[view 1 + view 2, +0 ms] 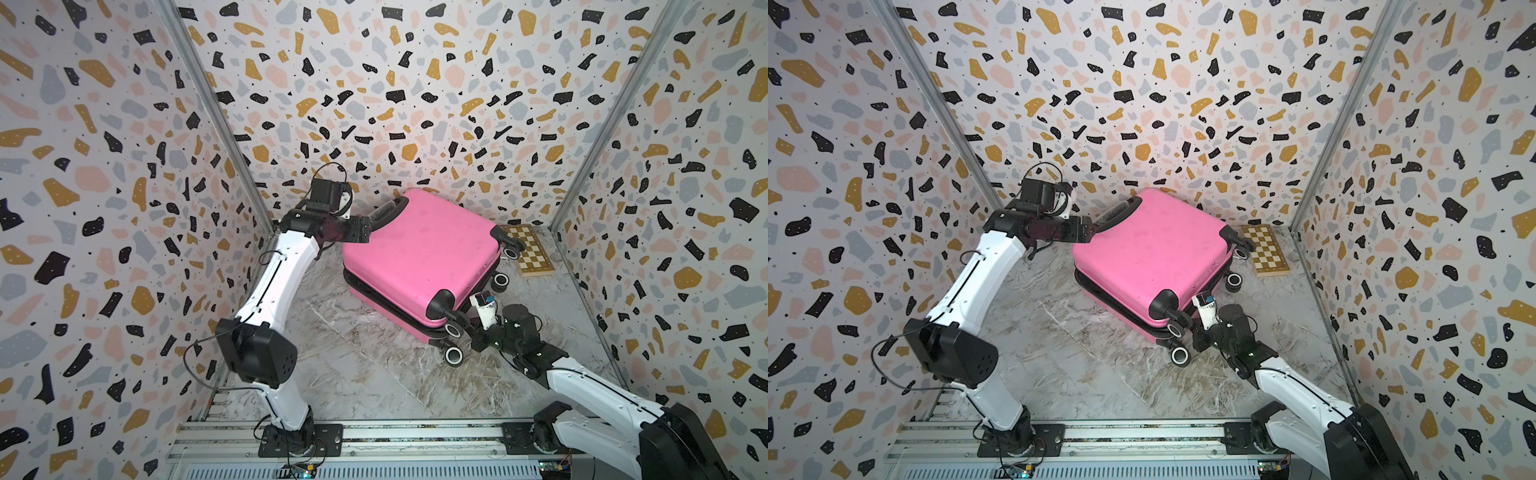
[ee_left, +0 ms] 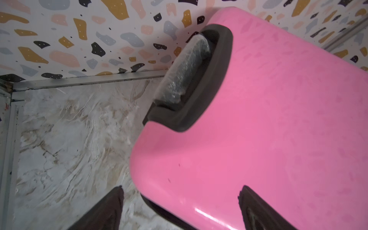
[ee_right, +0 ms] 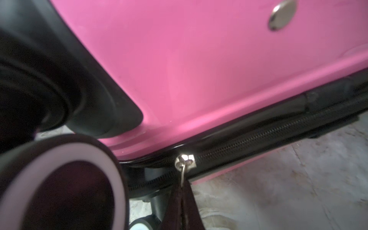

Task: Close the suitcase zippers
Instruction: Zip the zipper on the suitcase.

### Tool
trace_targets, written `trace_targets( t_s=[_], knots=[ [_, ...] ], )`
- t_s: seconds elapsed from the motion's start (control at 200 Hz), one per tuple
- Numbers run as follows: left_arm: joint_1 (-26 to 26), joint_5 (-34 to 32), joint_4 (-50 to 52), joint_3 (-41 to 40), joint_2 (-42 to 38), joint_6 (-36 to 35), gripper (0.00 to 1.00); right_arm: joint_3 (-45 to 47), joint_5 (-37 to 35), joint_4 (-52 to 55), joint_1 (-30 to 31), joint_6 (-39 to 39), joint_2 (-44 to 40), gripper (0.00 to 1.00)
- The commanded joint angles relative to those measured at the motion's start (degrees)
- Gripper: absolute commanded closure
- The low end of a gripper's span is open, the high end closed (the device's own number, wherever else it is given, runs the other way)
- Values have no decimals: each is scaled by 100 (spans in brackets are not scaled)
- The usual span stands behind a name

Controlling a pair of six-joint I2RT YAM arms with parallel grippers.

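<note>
Nearest me, my right gripper (image 3: 182,201) is pinched tight on the thin metal pull tab (image 3: 183,174). The tab hangs from the silver zipper slider (image 3: 185,161) at the near wheeled corner of the small bright pink hard-shell suitcase (image 1: 419,257). The narrow black zipper band (image 3: 258,135) is meshed on one side of the slider. On the side towards the black-and-white wheel (image 3: 59,179), its two rows stand apart. The suitcase lies flat on the marble-patterned floor (image 1: 374,374), towards the back wall, with its wheels facing my right arm.

At its far end my left gripper (image 2: 181,187) stands wide apart near the black handle recess (image 2: 199,83) and holds nothing. One finger (image 2: 256,209) is over the pink shell, the other over bare floor. Whether it touches the shell I cannot tell. Beyond the far wheels a wooden chessboard (image 1: 530,253) lies in the back corner.
</note>
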State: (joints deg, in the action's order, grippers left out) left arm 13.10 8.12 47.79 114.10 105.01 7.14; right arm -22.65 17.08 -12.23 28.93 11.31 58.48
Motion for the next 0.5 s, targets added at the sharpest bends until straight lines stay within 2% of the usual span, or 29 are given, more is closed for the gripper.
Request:
trace_targets(
  t_s=[0.0,0.2,0.275,0.385,0.496],
  knots=[
    [-49,484,46,1023,857,-305,14,-163,324,-106,52,-56,51,100],
    [-112,348,283,2915,2484,-465,16,-256,331,16,77,-13,74,100],
    [-128,305,238,3357,2904,-511,18,-322,332,86,85,-6,96,100],
    [-124,421,64,3346,3161,-563,21,-369,331,142,93,-5,108,100],
    [-116,953,52,2919,3149,-734,33,-396,241,164,87,-66,128,100]
  ],
)
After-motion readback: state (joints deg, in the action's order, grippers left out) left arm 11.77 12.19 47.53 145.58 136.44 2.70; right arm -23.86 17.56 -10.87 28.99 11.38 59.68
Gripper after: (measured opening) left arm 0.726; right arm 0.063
